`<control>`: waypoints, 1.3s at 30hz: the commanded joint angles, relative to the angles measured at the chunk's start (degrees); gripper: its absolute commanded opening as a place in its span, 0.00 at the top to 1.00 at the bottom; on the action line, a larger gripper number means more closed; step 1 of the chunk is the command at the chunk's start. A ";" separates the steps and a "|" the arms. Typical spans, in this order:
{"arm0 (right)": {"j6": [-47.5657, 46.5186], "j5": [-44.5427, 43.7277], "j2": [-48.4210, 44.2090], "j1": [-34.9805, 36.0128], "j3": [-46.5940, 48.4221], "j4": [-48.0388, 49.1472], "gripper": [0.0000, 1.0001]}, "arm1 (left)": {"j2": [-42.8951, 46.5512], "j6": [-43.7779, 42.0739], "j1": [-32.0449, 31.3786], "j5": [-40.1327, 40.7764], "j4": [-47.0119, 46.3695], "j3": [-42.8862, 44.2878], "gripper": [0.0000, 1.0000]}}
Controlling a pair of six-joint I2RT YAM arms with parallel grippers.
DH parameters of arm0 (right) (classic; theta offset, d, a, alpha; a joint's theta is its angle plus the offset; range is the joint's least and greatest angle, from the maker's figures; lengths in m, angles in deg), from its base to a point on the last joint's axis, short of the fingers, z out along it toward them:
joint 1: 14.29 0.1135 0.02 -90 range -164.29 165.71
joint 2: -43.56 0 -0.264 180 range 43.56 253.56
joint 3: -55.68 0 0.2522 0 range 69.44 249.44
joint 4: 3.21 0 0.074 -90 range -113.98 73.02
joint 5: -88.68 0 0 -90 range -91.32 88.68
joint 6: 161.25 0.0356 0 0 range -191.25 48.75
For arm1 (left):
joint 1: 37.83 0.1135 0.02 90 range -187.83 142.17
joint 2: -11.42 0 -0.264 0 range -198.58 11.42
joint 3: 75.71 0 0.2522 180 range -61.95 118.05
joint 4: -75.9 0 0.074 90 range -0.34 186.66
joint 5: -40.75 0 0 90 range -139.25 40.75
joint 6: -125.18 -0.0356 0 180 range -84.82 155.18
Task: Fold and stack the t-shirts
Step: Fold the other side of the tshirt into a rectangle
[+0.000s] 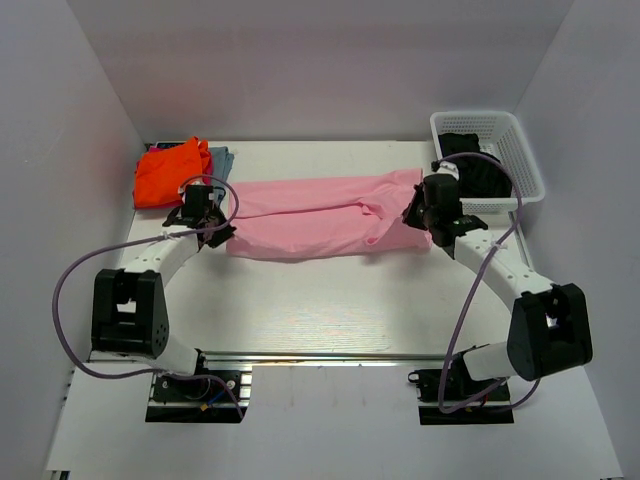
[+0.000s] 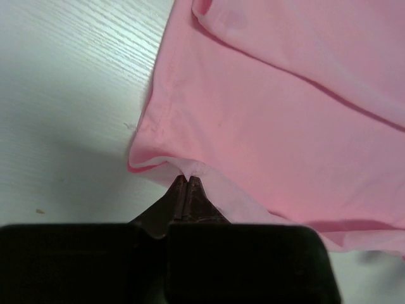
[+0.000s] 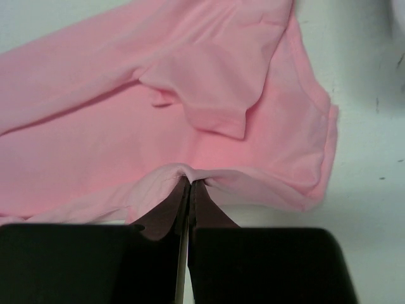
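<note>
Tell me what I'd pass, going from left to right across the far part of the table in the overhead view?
orange t-shirt → grey-blue t-shirt → pink t-shirt → white basket with black cloth inside

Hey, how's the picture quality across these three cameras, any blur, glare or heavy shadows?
Top external: even, soft light, sharp, only faint shadows. Left wrist: pink t-shirt crisp, a grey shadow on the table beside it, the near jaws dark and blurred. Right wrist: a little hazy, folds readable, jaws out of focus.
</note>
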 commanded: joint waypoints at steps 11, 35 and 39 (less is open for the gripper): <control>-5.86 3.56 13.46 -5.00 15.59 2.77 1.00 | -8.14 1.41 1.10 4.83 0.14 10.96 1.00; -11.75 13.40 40.72 -8.52 45.48 -3.91 1.00 | -23.44 -0.17 1.10 9.14 -1.80 23.09 1.00; -10.62 12.88 46.78 -8.70 51.02 -5.93 1.00 | -25.11 -0.17 1.10 10.54 0.03 25.03 0.98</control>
